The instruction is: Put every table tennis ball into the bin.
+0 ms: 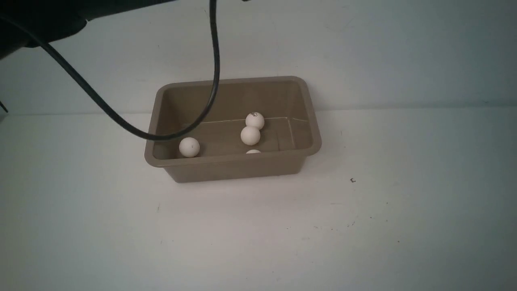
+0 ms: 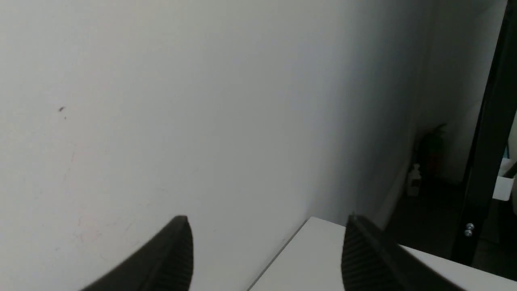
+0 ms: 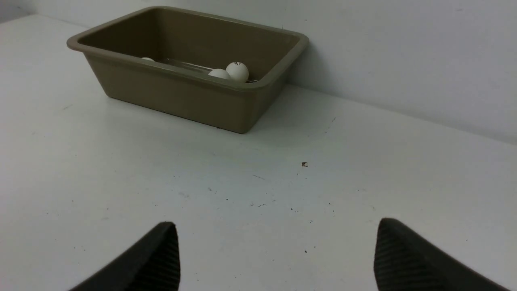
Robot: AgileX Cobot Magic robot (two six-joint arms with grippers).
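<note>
balls (image 1: 250, 135) lie in bin (image 1: 226, 166); only wrist views show both jaws apart, empty.

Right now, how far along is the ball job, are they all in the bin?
Done: four table tennis balls lie inside the bin, the nearest mostly hidden by its front wall. In hand: nothing; the left tool and right tool are open and empty. Left: no ball shows on the table, so it looks finished.
</note>
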